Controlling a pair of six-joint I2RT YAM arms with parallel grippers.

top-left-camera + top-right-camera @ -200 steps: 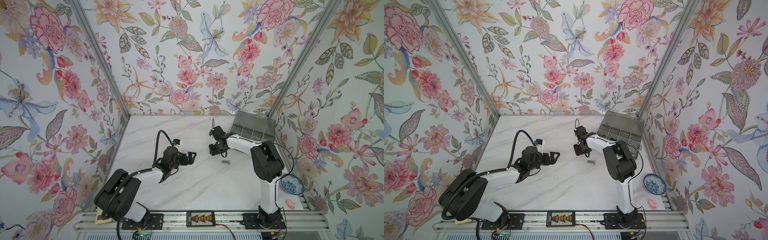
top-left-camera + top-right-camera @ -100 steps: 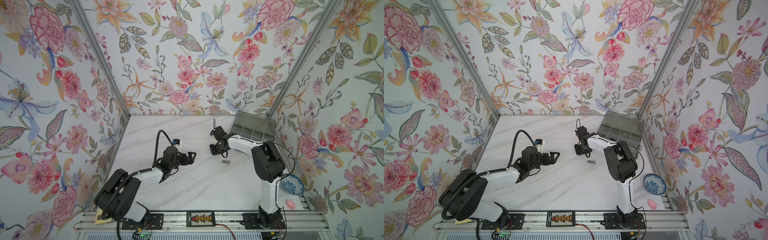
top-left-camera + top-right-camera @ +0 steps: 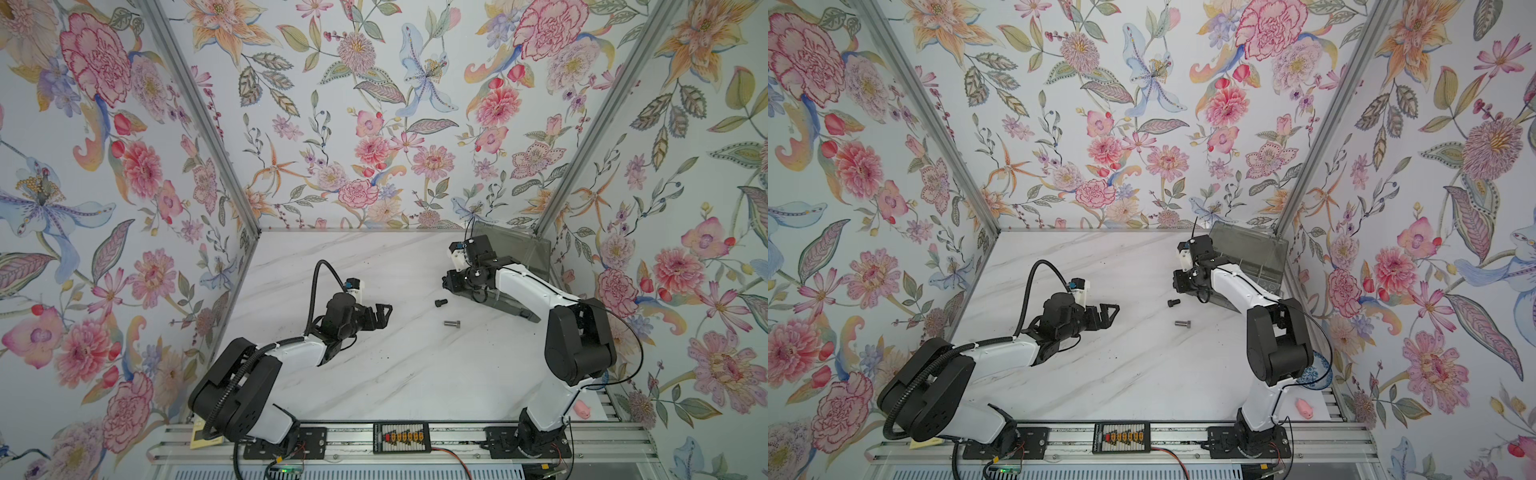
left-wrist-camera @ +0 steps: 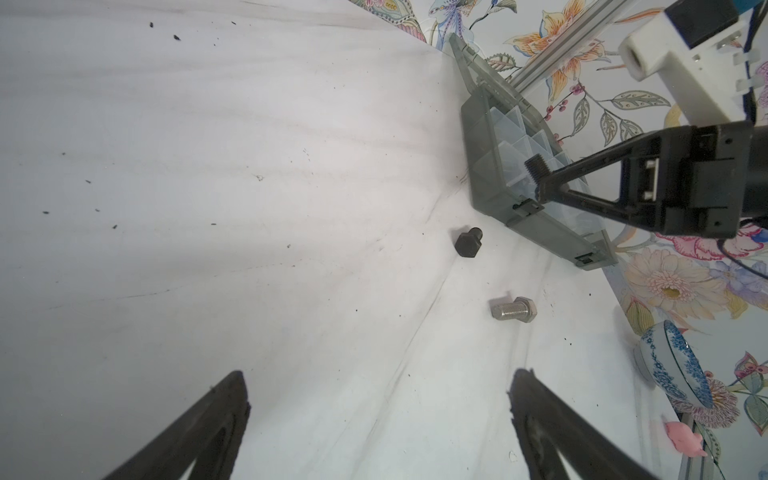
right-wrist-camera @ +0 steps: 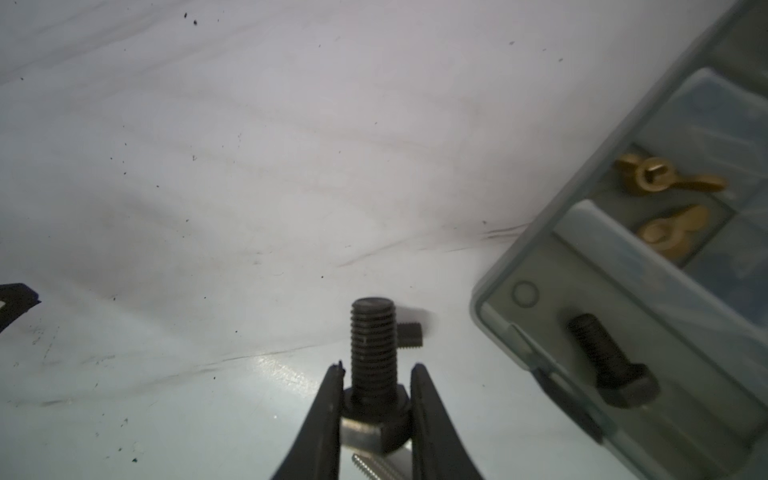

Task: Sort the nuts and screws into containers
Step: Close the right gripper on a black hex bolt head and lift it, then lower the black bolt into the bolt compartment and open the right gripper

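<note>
My right gripper [image 5: 376, 374] is shut on a black screw [image 5: 372, 353], clamping its hex head with the threaded shaft sticking out ahead. It hovers just left of the smoky-grey organiser box [image 5: 536, 332] in both top views [image 3: 446, 284] [image 3: 1177, 282]. One compartment holds another black screw [image 5: 611, 365], and one beside it holds two brass wing nuts [image 5: 665, 178]. A loose black screw [image 3: 441, 303] [image 4: 592, 245] and a silver hex bolt [image 3: 451, 324] [image 4: 513, 309] lie on the marble. My left gripper [image 4: 380, 376] [image 3: 384, 313] stands open and empty, left of them.
The box lid [image 3: 515, 249] stands open against the back right corner. A blue-and-white bowl [image 3: 1316, 370] and a small pink object [image 3: 1304, 408] sit at the right edge, behind my right arm's base. Dark specks dot the white marble table [image 3: 332, 257].
My right gripper has swung well over to the right and back, up to the box, with the black screw in it. The left arm has not moved.
</note>
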